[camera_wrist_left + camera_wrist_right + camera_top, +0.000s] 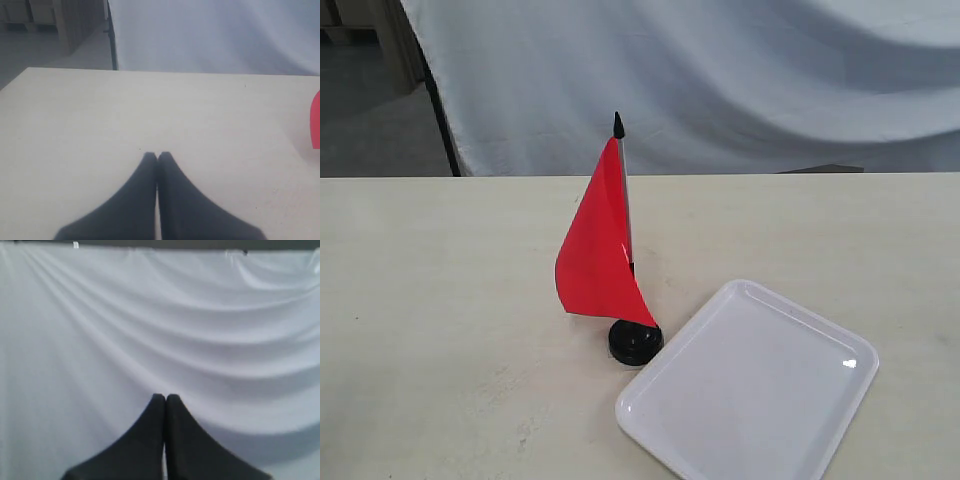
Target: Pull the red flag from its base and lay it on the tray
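The red flag (598,250) stands upright on its grey pole, planted in the round black base (635,342) near the table's middle. Just right of the base lies the white tray (750,390), with nothing in it. Neither arm shows in the exterior view. My left gripper (157,155) is shut with nothing in it, hovering over bare tabletop; a sliver of the red flag (315,120) shows at that view's edge. My right gripper (165,397) is also shut on nothing and faces the white cloth backdrop (160,330).
The pale wooden table (440,300) spreads wide to the left of the flag. A draped white cloth (720,80) hangs behind its far edge, with a dark pole (442,120) at the cloth's left side.
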